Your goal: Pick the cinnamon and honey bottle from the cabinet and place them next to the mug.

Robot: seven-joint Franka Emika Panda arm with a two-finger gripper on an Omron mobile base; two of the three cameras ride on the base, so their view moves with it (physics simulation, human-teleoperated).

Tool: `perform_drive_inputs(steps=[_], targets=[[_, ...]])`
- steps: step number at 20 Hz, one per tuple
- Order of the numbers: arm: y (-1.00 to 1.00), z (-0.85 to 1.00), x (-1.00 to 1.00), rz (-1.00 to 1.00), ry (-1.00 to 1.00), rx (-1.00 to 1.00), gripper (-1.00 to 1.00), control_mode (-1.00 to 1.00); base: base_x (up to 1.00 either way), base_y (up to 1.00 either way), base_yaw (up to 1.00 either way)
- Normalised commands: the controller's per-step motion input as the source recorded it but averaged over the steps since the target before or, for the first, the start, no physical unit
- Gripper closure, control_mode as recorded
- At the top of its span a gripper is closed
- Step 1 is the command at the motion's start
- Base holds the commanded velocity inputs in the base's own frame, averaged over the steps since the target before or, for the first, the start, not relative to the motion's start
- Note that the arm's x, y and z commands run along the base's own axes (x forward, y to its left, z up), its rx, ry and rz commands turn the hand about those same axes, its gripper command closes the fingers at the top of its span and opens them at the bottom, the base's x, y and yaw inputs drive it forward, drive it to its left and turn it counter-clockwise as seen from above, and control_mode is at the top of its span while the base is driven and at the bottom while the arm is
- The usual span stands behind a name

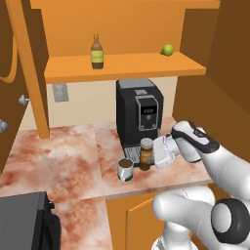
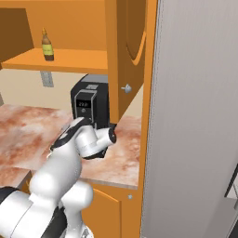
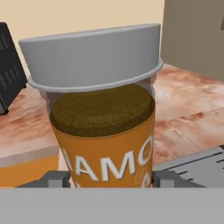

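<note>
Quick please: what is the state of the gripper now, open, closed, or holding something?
Gripper: closed on the cinnamon, one of its fingers on each side of the jar, beside the mug.

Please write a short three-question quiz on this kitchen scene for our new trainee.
1. True or false: the honey bottle stands on the cabinet shelf.
2. What stands between the end effector fingers? A) a lime B) the cinnamon C) a spoon
3. Fill in: the mug stands on the counter in front of the black ____.

Key: 1 true; 2 B; 3 coffee machine.
</note>
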Motion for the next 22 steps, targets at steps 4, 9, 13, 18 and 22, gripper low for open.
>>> perform_drive_inputs(steps=[4,9,13,18,22], targets=[[0.02,-0.34,0.17,0.0,-0.03,0.0,1.0,-1.0,0.0,0.0,0.0],[0.01,-0.31,0.15,0.0,-0.05,0.0,1.0,-1.0,0.0,0.0,0.0],[0.02,-0.28,0.13,0.0,-0.07,0.0,1.0,-1.0,0.0,0.0,0.0],[0.02,-0.22,0.11,0.0,-0.1,0.0,1.0,-1.0,0.0,0.0,0.0],[0.1,-0.09,0.04,0.0,-0.11,0.0,1.0,-1.0,0.0,0.0,0.0]])
